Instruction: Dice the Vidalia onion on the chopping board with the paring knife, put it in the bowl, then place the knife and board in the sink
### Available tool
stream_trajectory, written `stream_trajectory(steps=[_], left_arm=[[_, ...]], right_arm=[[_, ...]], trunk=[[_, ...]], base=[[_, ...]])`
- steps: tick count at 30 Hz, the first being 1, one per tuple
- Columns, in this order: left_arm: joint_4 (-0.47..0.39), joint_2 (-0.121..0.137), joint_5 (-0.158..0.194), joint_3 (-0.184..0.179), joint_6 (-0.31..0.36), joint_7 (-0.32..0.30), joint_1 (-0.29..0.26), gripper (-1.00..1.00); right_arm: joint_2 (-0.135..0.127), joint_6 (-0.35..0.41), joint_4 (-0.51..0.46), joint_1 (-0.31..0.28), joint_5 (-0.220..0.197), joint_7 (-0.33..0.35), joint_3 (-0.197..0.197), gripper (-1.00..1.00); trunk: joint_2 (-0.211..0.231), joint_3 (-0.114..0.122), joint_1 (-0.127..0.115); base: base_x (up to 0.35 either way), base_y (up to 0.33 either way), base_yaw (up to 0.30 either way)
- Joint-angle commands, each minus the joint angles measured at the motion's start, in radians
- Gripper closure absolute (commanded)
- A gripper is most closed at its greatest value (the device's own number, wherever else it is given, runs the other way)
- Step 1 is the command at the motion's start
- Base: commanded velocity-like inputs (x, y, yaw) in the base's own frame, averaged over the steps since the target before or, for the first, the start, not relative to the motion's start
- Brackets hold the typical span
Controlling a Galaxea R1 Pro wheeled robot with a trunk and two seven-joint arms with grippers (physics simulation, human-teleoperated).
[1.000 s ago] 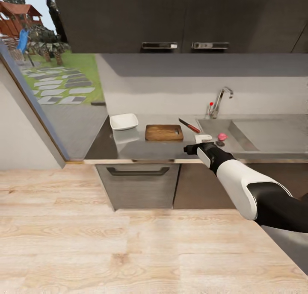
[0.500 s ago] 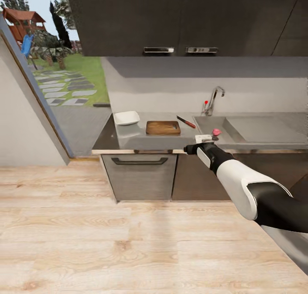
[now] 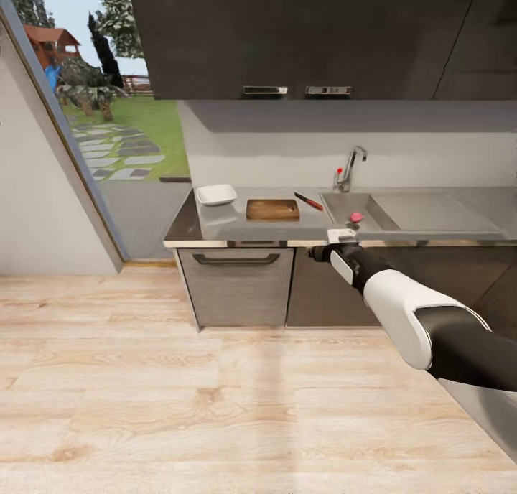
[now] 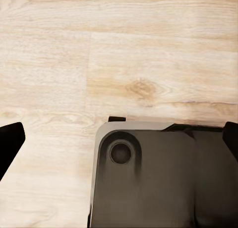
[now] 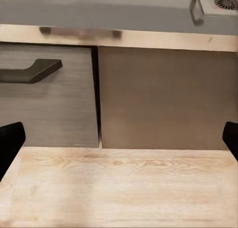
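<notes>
The Vidalia onion [image 3: 355,217], a small pinkish bulb, lies in the sink [image 3: 373,208] near its front edge. On the grey countertop [image 3: 237,225] sit the white bowl [image 3: 216,194], the dark-brown chopping board [image 3: 272,209] and the red-handled paring knife [image 3: 309,202], in a row from left to right. My right gripper [image 3: 314,250] hovers in front of the counter's edge, below and left of the onion. In the right wrist view that gripper [image 5: 119,141] is open, fingertips far apart. My left gripper [image 4: 119,138] is open too, pointing down at the floor.
A chrome tap [image 3: 350,167] with a red knob stands behind the sink. Dark wall cabinets [image 3: 301,34] hang above. Below the counter is a drawer front with a handle [image 3: 233,259]. A glass door [image 3: 93,164] to the garden is at the left. Light wood floor [image 3: 179,393] lies ahead.
The whole picture has shifted: the counter now looks smaller and farther off, so the camera has drawn back. The right arm keeps its pose in the view.
</notes>
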Motion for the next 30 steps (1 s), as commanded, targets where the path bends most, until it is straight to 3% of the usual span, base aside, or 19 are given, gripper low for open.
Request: stream_trajectory(steps=[1, 2, 5, 7, 8, 15, 19, 20, 24, 30], left_arm=[[-0.002, 0.000, 0.006, -0.002, 0.000, -0.001, 0.001, -1.00], [-0.002, 0.000, 0.006, -0.002, 0.000, -0.001, 0.001, -1.00], [-0.002, 0.000, 0.006, -0.002, 0.001, -0.001, 0.001, -1.00], [-0.002, -0.001, 0.006, -0.002, 0.001, -0.001, 0.001, -1.00], [-0.002, -0.001, 0.005, -0.002, 0.001, -0.001, 0.001, -1.00], [-0.004, -0.005, 0.002, 0.000, 0.001, -0.001, 0.001, -1.00], [-0.005, -0.007, 0.002, 0.001, 0.005, 0.000, 0.001, -1.00], [-0.010, -0.007, 0.002, 0.002, 0.006, 0.001, 0.001, -1.00], [-0.023, -0.009, 0.003, 0.003, 0.007, 0.002, 0.001, -1.00], [-0.053, -0.009, 0.005, 0.003, 0.008, 0.004, 0.001, -1.00]], right_arm=[[0.000, -0.022, 0.016, -0.001, -0.001, -0.004, 0.006, -1.00], [0.000, -0.080, 0.063, -0.001, 0.001, -0.005, 0.006, -1.00], [-0.002, -0.140, 0.109, 0.003, 0.003, -0.005, 0.006, -1.00], [-0.005, -0.157, 0.119, 0.036, 0.004, -0.005, 0.006, -1.00], [-0.008, -0.169, 0.121, 0.100, 0.006, -0.005, 0.006, -1.00], [-0.011, -0.295, 0.125, 0.219, 0.008, -0.005, 0.006, -1.00], [-0.012, -0.393, 0.125, 0.360, 0.009, -0.005, 0.006, -1.00], [-0.013, -0.485, 0.125, 0.452, 0.009, -0.005, 0.006, -1.00], [-0.032, -0.603, 0.125, 0.575, 0.009, -0.005, 0.006, -1.00], [-0.058, -0.654, 0.126, 0.718, 0.008, -0.005, 0.006, -1.00]], trunk=[[-0.002, -0.001, 0.000], [-0.002, -0.001, 0.000], [-0.002, -0.001, 0.000], [-0.002, -0.001, 0.000], [-0.002, -0.001, 0.000], [-0.002, -0.001, 0.000], [-0.002, -0.001, 0.000], [-0.002, -0.001, 0.000], [-0.002, -0.001, 0.000], [-0.002, -0.001, 0.000]], base=[[-0.053, 0.000, 0.000], [-0.022, 0.000, 0.000], [-0.009, 0.000, 0.000], [-0.003, 0.000, 0.000], [0.000, 0.000, 0.000], [0.000, 0.000, 0.000], [0.000, 0.000, 0.000], [0.000, 0.000, 0.000], [0.000, 0.000, 0.000], [0.000, 0.000, 0.000]])
